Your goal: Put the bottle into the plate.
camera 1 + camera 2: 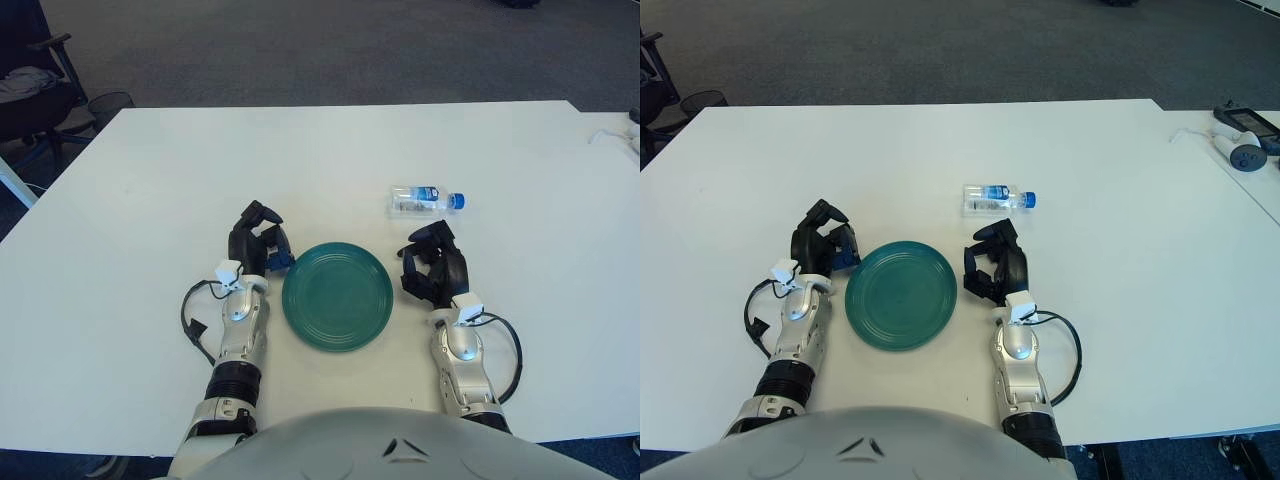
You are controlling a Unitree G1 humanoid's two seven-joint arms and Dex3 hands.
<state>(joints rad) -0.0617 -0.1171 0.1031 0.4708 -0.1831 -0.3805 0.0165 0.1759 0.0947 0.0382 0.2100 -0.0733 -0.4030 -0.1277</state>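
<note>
While the bottle [426, 200] lies on its side at one o'clock of the plate [337, 296], I see my right hand [433, 268] and left hand [257, 242] flanking it, fingers loosely curled, holding nothing.

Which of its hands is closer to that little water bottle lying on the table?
The right hand. It rests just short of the bottle, which lies slightly beyond it. The left hand sits to the left of the plate, well away from the bottle.

A small clear plastic water bottle [425, 200] with a blue cap and a blue-and-white label lies on its side, cap pointing to the robot's right. The round dark-green plate [337, 295] sits empty, nearer the robot, apart from the bottle.
</note>
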